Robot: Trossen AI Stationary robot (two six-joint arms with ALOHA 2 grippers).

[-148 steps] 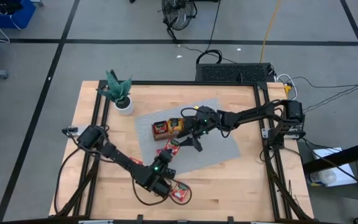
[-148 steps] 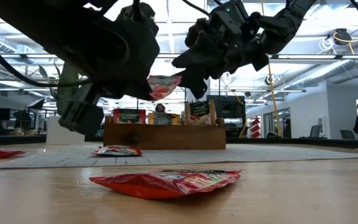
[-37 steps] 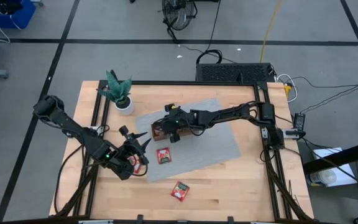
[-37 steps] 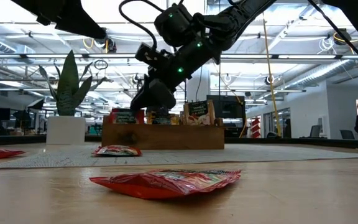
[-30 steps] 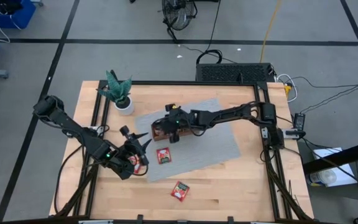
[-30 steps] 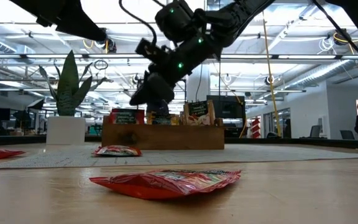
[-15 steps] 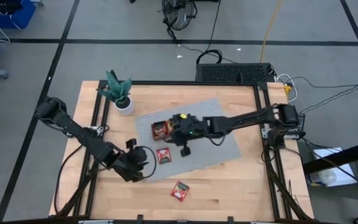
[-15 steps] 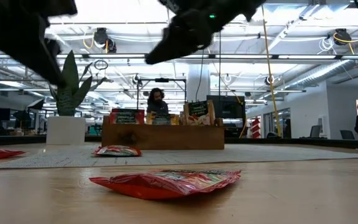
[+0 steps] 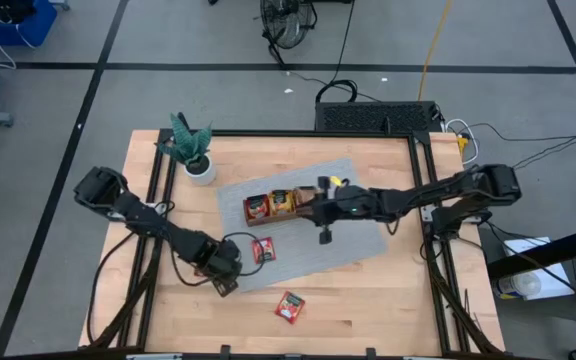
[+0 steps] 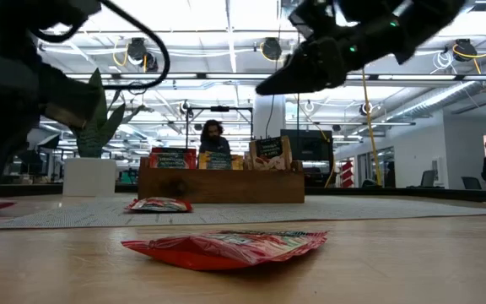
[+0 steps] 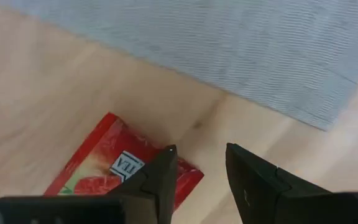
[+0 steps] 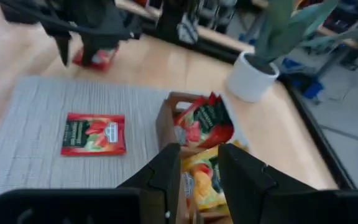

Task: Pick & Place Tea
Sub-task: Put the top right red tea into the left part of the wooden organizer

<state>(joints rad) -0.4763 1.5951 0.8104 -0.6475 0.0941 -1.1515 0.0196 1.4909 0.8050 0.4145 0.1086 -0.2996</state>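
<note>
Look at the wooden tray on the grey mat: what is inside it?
The wooden tray holds upright tea sachets: a red one and an orange-yellow one show. Its far end and floor are hidden by the right gripper.

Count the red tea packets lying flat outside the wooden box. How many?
3: one on the grey mat, one on the wood under the left gripper, one near the table's front edge.

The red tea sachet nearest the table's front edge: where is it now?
In the high view the red tea sachet lies alone on bare wood below the grey mat, between both arms; the low view shows it closest to the camera.
</note>
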